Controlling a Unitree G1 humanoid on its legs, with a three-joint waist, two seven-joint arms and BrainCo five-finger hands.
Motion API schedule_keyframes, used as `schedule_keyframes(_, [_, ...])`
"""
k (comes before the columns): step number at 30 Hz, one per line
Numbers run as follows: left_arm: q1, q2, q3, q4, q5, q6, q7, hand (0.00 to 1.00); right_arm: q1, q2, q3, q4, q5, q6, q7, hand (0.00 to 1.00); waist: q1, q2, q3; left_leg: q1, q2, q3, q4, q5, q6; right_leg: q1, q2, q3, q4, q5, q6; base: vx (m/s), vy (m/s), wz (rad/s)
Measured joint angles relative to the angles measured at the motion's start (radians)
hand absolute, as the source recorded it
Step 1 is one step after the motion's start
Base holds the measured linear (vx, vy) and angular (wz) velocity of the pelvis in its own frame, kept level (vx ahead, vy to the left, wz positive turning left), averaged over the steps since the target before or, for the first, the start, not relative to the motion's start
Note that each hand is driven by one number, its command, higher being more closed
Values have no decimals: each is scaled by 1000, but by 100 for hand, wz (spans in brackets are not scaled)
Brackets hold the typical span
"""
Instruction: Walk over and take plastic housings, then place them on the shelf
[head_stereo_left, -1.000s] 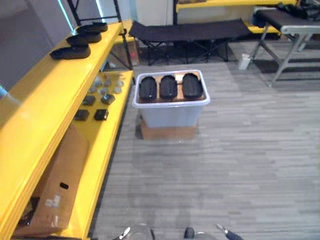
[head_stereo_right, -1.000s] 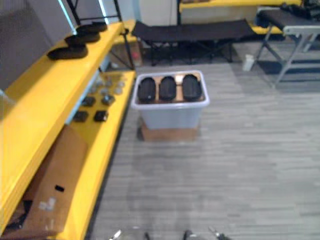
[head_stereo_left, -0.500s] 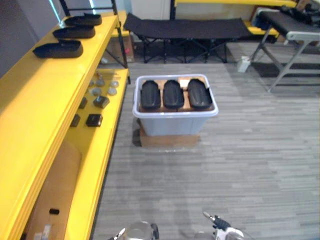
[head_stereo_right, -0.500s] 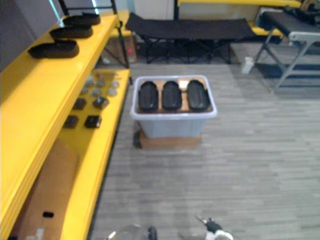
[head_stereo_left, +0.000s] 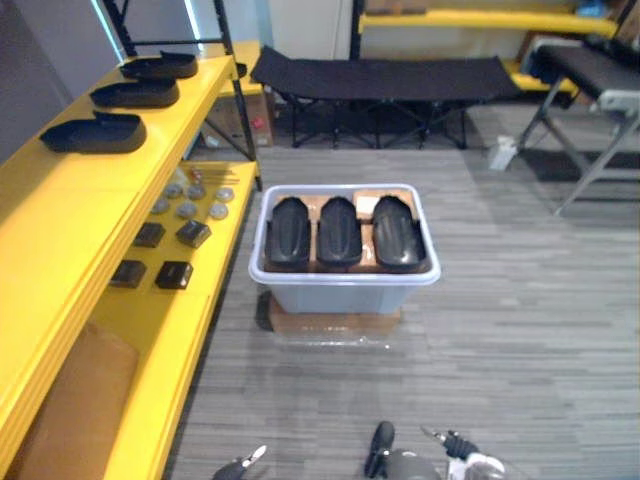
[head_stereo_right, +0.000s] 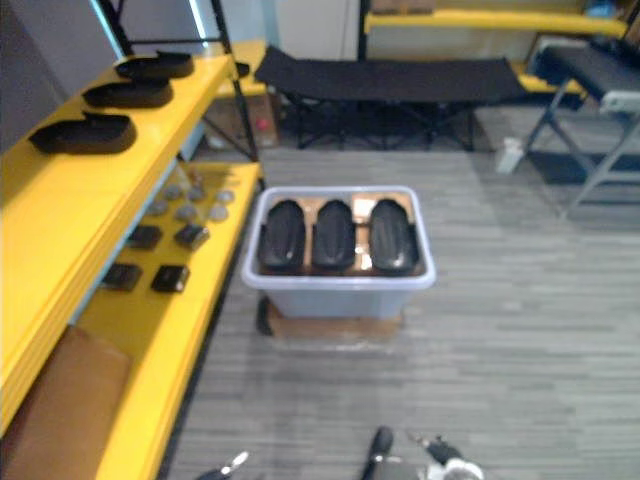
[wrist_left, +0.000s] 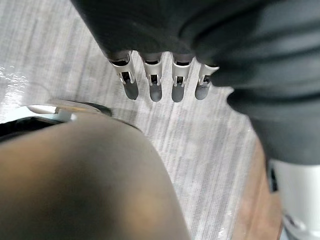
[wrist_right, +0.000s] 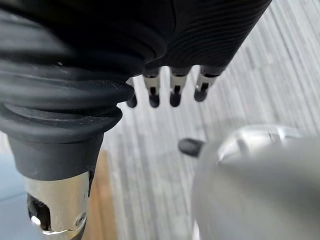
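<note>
three plastic housings (head_stereo_left: 338, 232) in the bin (head_stereo_left: 345, 296), three more on the shelf (head_stereo_left: 62, 205).

Robot closes on its load: the camera advances, and the pale bin (head_stereo_left: 345, 290) with its three black housings (head_stereo_left: 338, 232) now sits lower and larger in the eye views than a second ago. The yellow shelf (head_stereo_left: 60, 210) slips leftward, its cardboard box (head_stereo_left: 62, 398) cropped at the corner.
</note>
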Motion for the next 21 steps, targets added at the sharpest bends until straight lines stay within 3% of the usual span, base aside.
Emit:
schedule_keyframes(2, [1,10,0,0,0,3,0,0,0,2,14,16,0,0,1,0,2,-11,-6,-61,12,-2,127,20,-26,24,13,0,-29,-17,3,100,-117,0])
schedule_keyframes(4, [4,16,0,0,-10,2,3,0,8,0,14,25,-1,-3,4,0,10,-10,-7,-184,52,17,383,97,-69,71,39,6,-91,-23,-4,67,-98,-7])
schedule_keyframes(5, [5,17,-1,1,-18,1,12,0,8,0,14,24,-3,-3,7,0,14,-20,-3,-216,64,25,445,87,-60,79,39,9,-109,-25,-5,9,-59,1])
schedule_keyframes(6, [5,15,0,7,-49,1,25,0,8,-1,13,23,-5,-4,8,0,17,-1,-1,-267,79,35,504,15,-33,108,43,9,-130,-28,-6,-70,-13,3])
schedule_keyframes(8, [7,10,1,3,-57,-1,36,0,22,-13,2,25,-6,-4,7,0,25,2,6,-333,72,75,461,-54,-6,141,36,10,-150,-32,2,-176,52,4])
schedule_keyframes(10, [14,5,2,-6,-57,-11,39,0,27,-12,3,25,-4,-5,3,0,33,-1,7,-367,30,112,266,-53,4,168,6,7,-149,-45,29,-277,95,4])
schedule_keyframes(11, [25,5,6,-14,-50,-21,43,0,29,-11,4,21,-4,-8,2,0,36,5,6,-367,7,124,93,-10,4,183,-7,6,-149,-52,45,-165,149,-18])
schedule_keyframes(12, [44,-4,10,-15,-42,-24,42,0,42,-12,6,10,-4,-10,0,0,52,13,4,-349,-1,140,29,92,33,209,-8,17,-168,-53,64,-52,193,-24])
schedule_keyframes(14, [60,3,16,-13,-27,-24,39,0,42,16,16,-9,-3,-10,1,0,55,7,-10,-328,-38,158,-30,99,48,221,-28,28,-186,-40,88,219,187,-6])
schedule_keyframes(15, [50,6,17,-13,-14,-28,35,0,36,19,16,-8,-3,-10,0,0,55,-13,-6,-326,-56,158,-38,96,62,220,-48,27,-186,-39,100,252,137,14])
schedule_keyframes(19, [41,14,20,-13,2,-34,36,0,32,17,58,-12,-4,-8,-2,0,63,-20,-2,-294,-89,160,-37,73,90,247,-72,18,-186,-51,134,258,107,9])
schedule_keyframes(20, [38,16,20,-13,4,-37,36,0,31,20,57,-11,-4,-8,-2,0,64,-31,3,-273,-99,158,-35,44,109,270,-88,7,-177,-69,147,272,124,13])
schedule_keyframes(21, [39,13,34,-12,6,-37,36,0,34,21,55,-11,-4,-8,-3,0,62,-27,1,-250,-104,149,-44,17,128,263,-111,4,-86,-125,169,283,142,12])
